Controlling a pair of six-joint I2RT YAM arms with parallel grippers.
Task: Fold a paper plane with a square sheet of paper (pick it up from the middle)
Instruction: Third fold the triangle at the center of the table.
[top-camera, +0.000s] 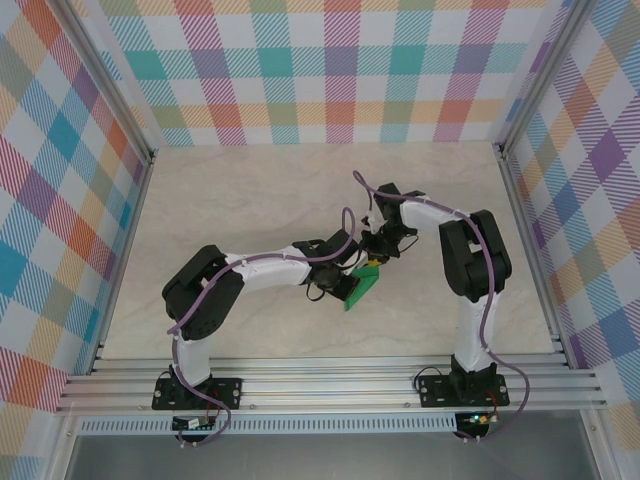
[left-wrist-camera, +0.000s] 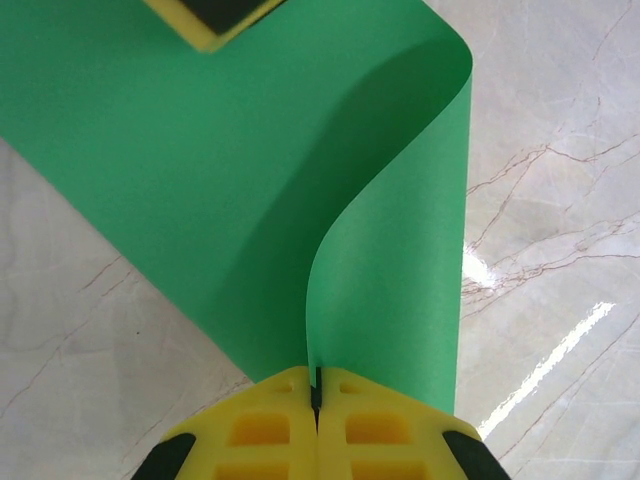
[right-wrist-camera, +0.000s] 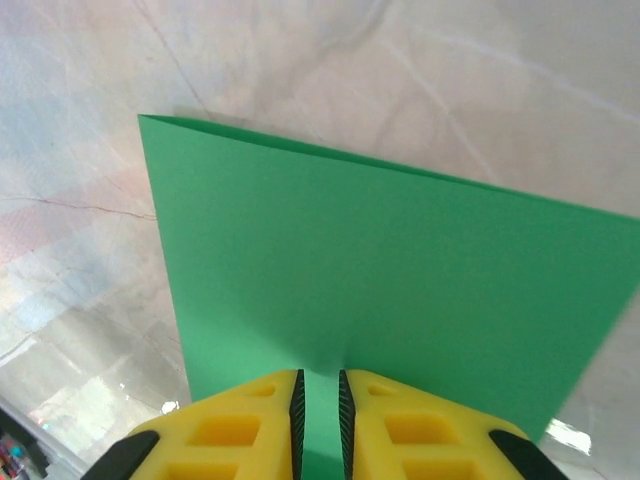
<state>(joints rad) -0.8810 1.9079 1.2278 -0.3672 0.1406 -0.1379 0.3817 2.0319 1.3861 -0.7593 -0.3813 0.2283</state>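
Observation:
The square sheet of paper (top-camera: 362, 287) is bright green and lies on the table between both arms. In the left wrist view the sheet (left-wrist-camera: 220, 180) curls over to the right, and my left gripper (left-wrist-camera: 317, 385) is shut on its near edge. A yellow fingertip (left-wrist-camera: 215, 15) of the right gripper touches the sheet's far part. In the right wrist view the sheet (right-wrist-camera: 380, 270) spreads flat, doubled along its top edge. My right gripper (right-wrist-camera: 319, 385) stands slightly open, with green paper showing in the narrow gap between its pads. From above, both grippers (top-camera: 350, 283) (top-camera: 375, 255) meet at the sheet.
A pale marble tabletop (top-camera: 250, 200) lies below, with free room all around the arms. Checked walls and aluminium rails (top-camera: 130, 230) close the left, right and back sides.

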